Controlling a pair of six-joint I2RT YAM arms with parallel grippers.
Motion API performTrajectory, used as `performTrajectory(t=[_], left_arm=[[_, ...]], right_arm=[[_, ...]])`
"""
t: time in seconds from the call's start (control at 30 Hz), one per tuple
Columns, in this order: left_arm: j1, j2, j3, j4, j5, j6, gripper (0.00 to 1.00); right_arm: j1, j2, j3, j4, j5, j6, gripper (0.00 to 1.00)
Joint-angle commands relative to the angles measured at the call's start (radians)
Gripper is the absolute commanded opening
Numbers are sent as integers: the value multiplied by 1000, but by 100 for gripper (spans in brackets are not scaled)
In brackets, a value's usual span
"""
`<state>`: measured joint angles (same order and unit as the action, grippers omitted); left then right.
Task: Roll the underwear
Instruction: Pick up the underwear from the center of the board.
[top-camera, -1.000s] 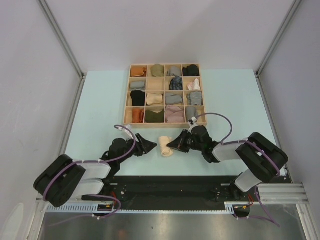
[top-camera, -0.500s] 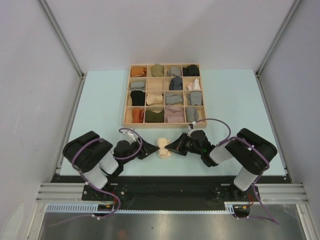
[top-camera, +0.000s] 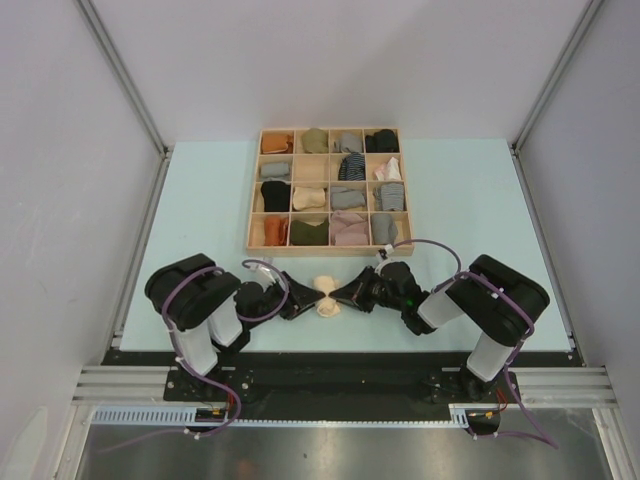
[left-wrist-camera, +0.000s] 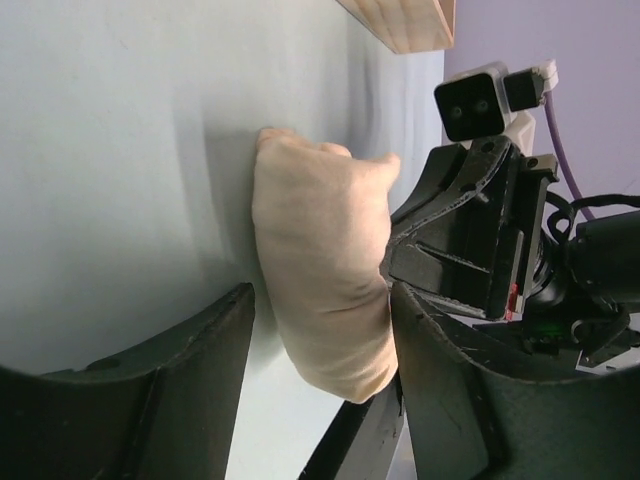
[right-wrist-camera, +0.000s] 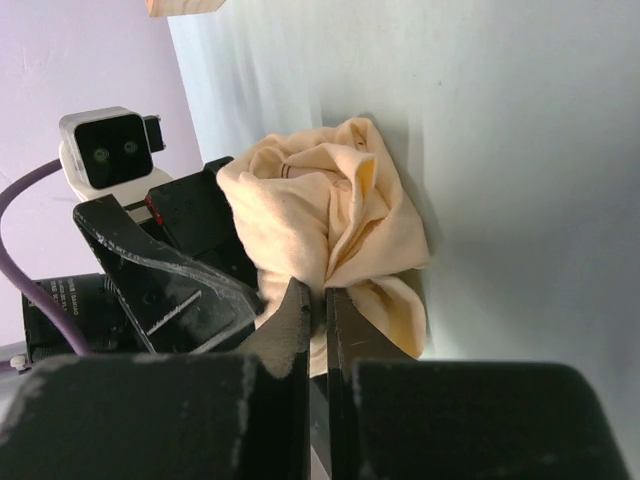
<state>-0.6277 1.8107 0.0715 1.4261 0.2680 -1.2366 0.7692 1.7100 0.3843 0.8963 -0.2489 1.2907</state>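
Many bundles (top-camera: 314, 140) in wooden tray (top-camera: 320, 251) (underwear (top-camera: 326, 297) outside)

Work cell from above.
Pale blue surface (top-camera: 190, 230) between plain grey walls (top-camera: 340, 60); metal posts (top-camera: 124, 78) at the rear corners; even light.

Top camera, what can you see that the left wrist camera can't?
Only the top camera shows the wooden tray with its compartments full of folded cloth, and both whole arms. Only the left wrist camera shows the left gripper open, a finger on each side of the cream underwear. Both show that underwear lying on the pale blue table, with the right gripper shut at its edge.
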Motion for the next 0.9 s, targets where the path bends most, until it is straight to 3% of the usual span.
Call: performTrajectory(t=[0.0, 0.13, 0.47, 0.57, 0.63, 0.77, 0.87], left_arm=[[-43, -49, 5, 120, -6, 68, 64], [-64, -135, 48, -27, -24, 112, 66], [-75, -132, 51, -12, -65, 111, 60], [-76, -163, 68, -79, -72, 144, 58], [-84, -209, 94, -168, -82, 189, 51], [-95, -289, 140, -301, -87, 262, 25], [-101, -323, 174, -409, -89, 316, 12]], right_arm=[[16, 2, 24, 56, -3, 4, 0], [28, 0, 30, 59, -10, 5, 0], [62, 0, 27, 73, -15, 25, 0], [70, -4, 30, 63, -18, 19, 0], [77, -9, 33, 46, -16, 12, 0], [94, -24, 39, 12, -9, -11, 0], [101, -49, 45, -34, 6, -54, 0]])
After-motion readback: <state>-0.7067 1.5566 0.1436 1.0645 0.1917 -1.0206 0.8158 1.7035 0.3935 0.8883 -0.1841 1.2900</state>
